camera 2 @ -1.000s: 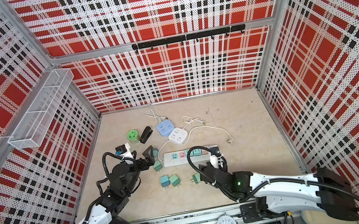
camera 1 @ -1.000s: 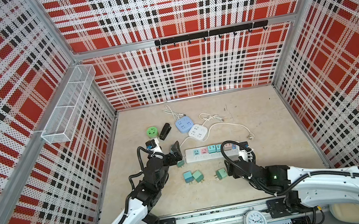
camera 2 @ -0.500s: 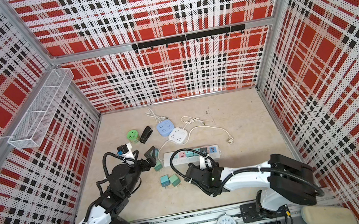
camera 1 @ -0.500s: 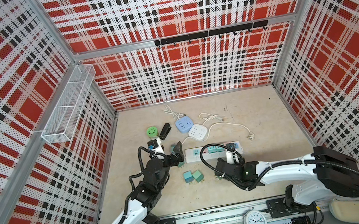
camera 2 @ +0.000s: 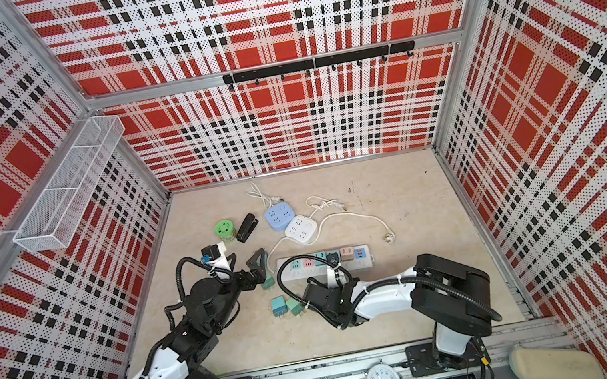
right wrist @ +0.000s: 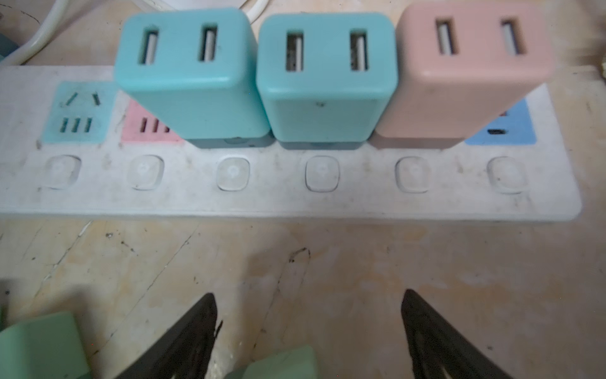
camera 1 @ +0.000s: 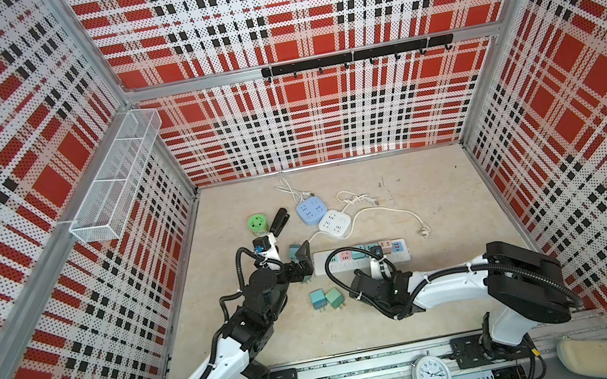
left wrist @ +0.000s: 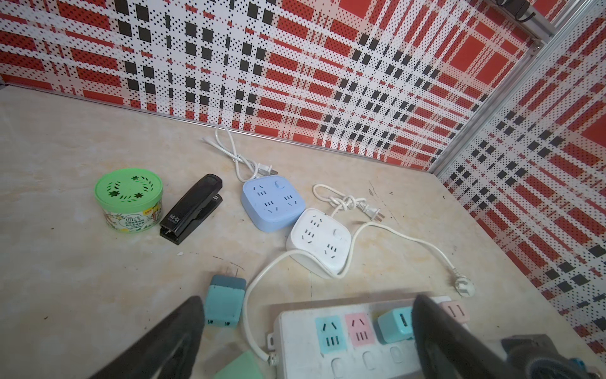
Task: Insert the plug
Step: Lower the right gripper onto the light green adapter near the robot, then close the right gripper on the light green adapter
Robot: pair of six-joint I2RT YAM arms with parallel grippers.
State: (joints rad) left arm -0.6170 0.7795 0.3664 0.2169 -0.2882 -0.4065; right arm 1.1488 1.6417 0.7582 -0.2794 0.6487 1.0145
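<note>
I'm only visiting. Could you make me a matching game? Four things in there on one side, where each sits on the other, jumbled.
1. pink charger
2. black stapler
3. blue cube socket
4. alarm clock

A. at the front rail
B. beside the green tin
C. plugged into the long power strip
D. next to the white cube socket

Pairs: 1-C, 2-B, 3-D, 4-A
</note>
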